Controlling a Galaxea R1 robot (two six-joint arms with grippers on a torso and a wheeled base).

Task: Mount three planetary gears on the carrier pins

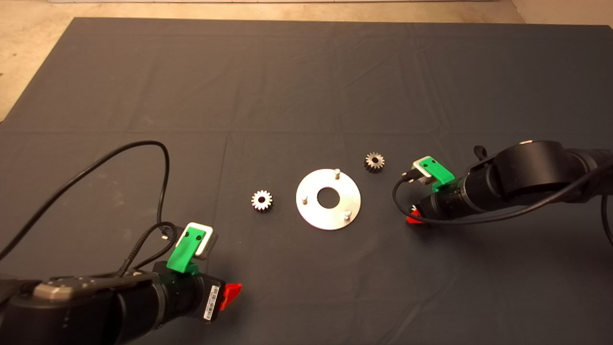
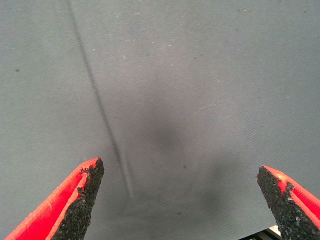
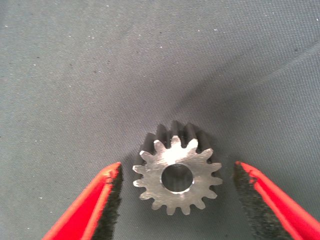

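The silver carrier disc (image 1: 311, 211) lies mid-mat with three bare carrier pins (image 1: 337, 172) standing on it. One planetary gear (image 1: 262, 200) lies left of the disc and another (image 1: 374, 162) lies to its upper right. A third gear (image 3: 177, 175) lies flat on the mat between the open fingers of my right gripper (image 3: 177, 167); the fingers stand apart from its teeth. In the head view my right gripper (image 1: 414, 215) is low over the mat right of the disc and hides this gear. My left gripper (image 1: 233, 293) is open and empty over bare mat (image 2: 179, 166) at the lower left.
The dark mat (image 1: 306, 86) covers the table, with a pale floor strip (image 1: 38, 43) beyond its far left edge. A black cable (image 1: 143, 143) loops over the mat above the left arm.
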